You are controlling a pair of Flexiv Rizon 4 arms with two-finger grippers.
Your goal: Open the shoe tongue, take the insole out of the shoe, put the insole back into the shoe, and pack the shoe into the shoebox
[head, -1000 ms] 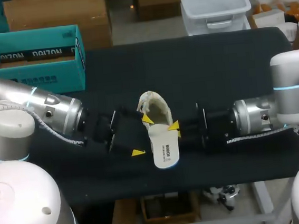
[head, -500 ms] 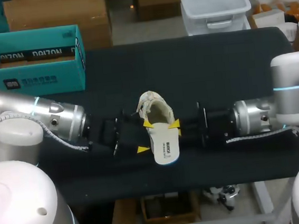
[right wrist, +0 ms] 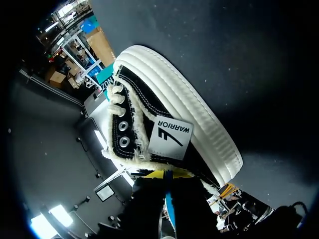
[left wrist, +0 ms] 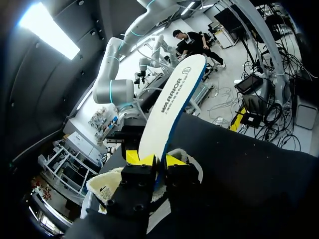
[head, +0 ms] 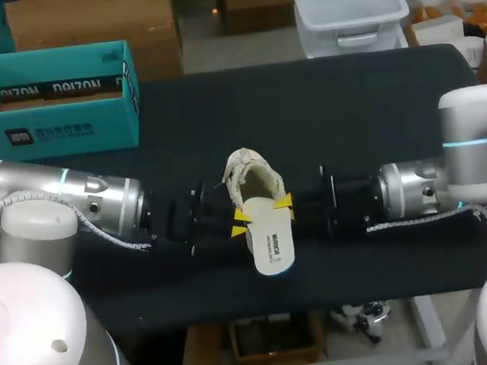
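Our L gripper (head: 237, 221) pinches the insole (head: 272, 242), which has black lettering and sticks out at 6 o'clock from the shoe (head: 247, 172). R gripper (head: 285, 206) clamps the shoe's collar.

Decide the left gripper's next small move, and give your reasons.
Probably push the insole further into the shoe. The left gripper is shut on the insole's edge, the insole's front end is inside the shoe with its heel end sticking out, and the right gripper sits at the collar.
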